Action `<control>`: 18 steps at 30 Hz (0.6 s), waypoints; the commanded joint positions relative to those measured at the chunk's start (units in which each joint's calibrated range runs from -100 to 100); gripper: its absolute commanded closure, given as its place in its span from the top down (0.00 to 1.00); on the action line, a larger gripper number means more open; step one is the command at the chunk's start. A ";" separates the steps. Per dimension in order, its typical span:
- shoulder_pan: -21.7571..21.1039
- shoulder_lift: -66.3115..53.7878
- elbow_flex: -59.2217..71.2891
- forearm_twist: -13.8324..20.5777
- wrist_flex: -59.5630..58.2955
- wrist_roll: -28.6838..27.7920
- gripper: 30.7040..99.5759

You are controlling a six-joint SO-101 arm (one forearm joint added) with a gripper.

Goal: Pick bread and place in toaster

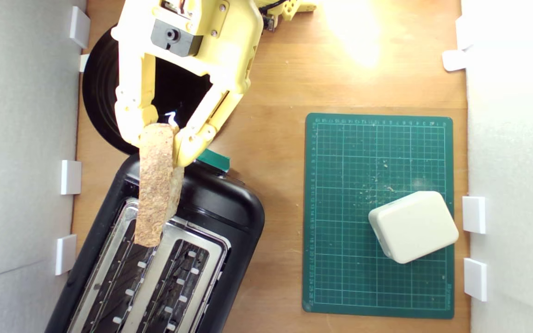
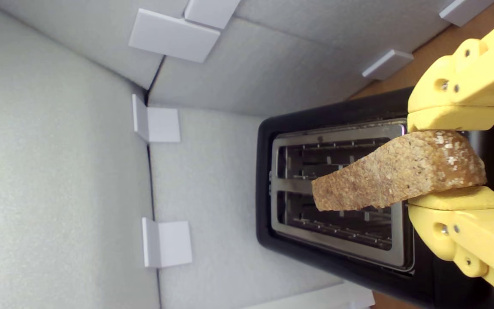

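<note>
While gripper (image 1: 161, 138) clamps bread (image 1: 156, 185) by one end, slice juts forward from fingertips, crust edge up, long axis roughly along slots. Toaster (image 1: 229, 217) sits below, bread tip over strip between slots. Plate (image 1: 97, 92) behind gripper; white block (image 1: 413, 226) on mat (image 1: 340, 259) well aside. Nothing blocks descent.

Bright, sharp frames; blown-out glare on the wooden table (image 1: 354, 32) near top edge.
</note>
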 commanded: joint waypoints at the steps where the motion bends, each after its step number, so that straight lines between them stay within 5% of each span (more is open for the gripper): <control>1: 0.61 1.47 -6.07 1.28 -0.61 -1.35 0.45; 9: 0.12 5.71 -10.52 5.09 -1.89 -2.08 0.45; 18: 0.85 7.96 -10.52 5.45 -6.25 -2.97 0.45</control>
